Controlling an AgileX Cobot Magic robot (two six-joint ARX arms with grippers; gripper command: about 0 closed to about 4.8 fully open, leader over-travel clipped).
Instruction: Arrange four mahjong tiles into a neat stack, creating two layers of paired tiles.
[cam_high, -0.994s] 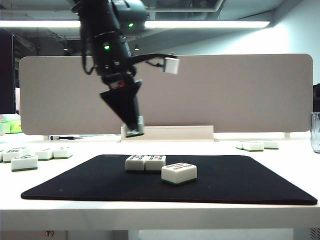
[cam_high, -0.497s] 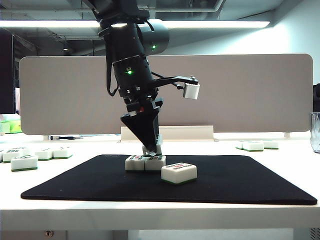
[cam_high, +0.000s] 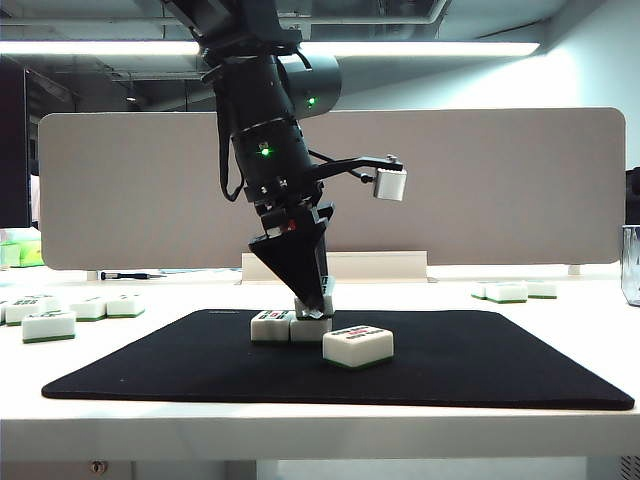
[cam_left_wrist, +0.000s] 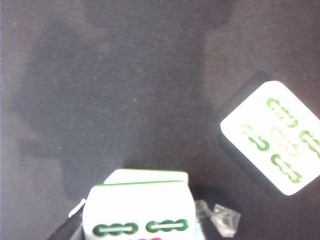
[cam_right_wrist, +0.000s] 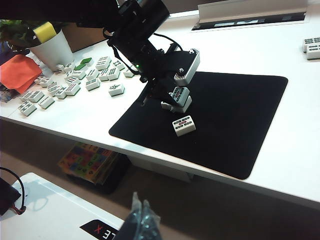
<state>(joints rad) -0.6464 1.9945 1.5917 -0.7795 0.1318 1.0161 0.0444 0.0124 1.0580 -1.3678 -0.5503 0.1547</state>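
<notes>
Mahjong tile (cam_high: 313, 306) released by left gripper (cam_high: 312, 308) atop tile pair (cam_high: 290, 326) | loose tile (cam_high: 358, 345) at 4 o'clock | right gripper (cam_right_wrist: 141, 220) closed, well apart

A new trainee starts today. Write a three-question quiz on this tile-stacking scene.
1. True or false: the left gripper hangs over the tile pair on the black mat, with a third tile between its jaws.
2. Where is the right gripper? A) over the tile pair B) well away from the mat C) resting on the mat
3. How many tiles lie alone on the mat, face up, beside the pair?

Key: 1 true; 2 B; 3 one, the lone tile.
</notes>
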